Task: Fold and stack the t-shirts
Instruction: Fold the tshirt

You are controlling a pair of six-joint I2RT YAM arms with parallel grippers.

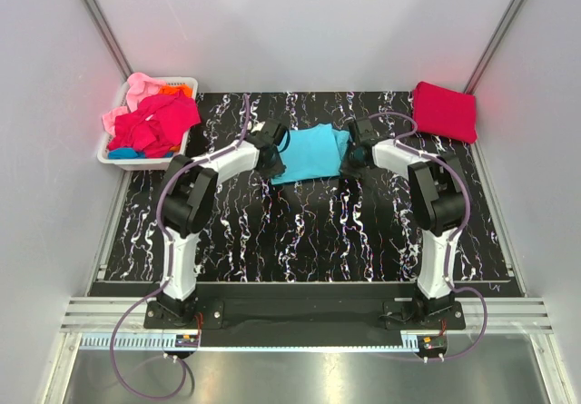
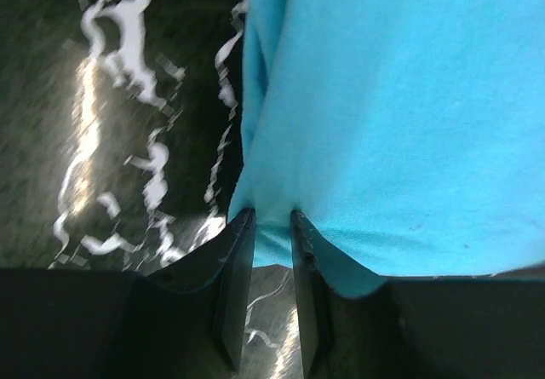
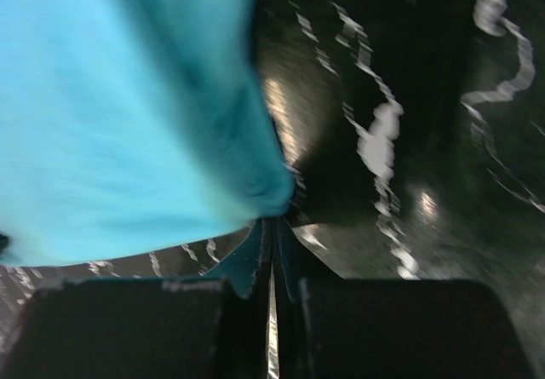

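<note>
A turquoise t-shirt (image 1: 309, 152) lies partly folded at the back middle of the black marbled table. My left gripper (image 1: 275, 156) holds its left edge; in the left wrist view the gripper (image 2: 272, 217) is shut on a pinch of that turquoise cloth (image 2: 400, 115). My right gripper (image 1: 348, 160) is at the shirt's right edge, and in the right wrist view it (image 3: 273, 224) is shut tight on a corner of the cloth (image 3: 128, 115). A crimson red t-shirt (image 1: 445, 111) lies folded at the back right corner.
A white basket (image 1: 136, 162) stands at the back left, on the table, holding magenta-red (image 1: 159, 123), pink (image 1: 136, 91) and orange (image 1: 172, 88) shirts with a bit of blue (image 1: 123, 152) showing. Grey walls close in the back and sides.
</note>
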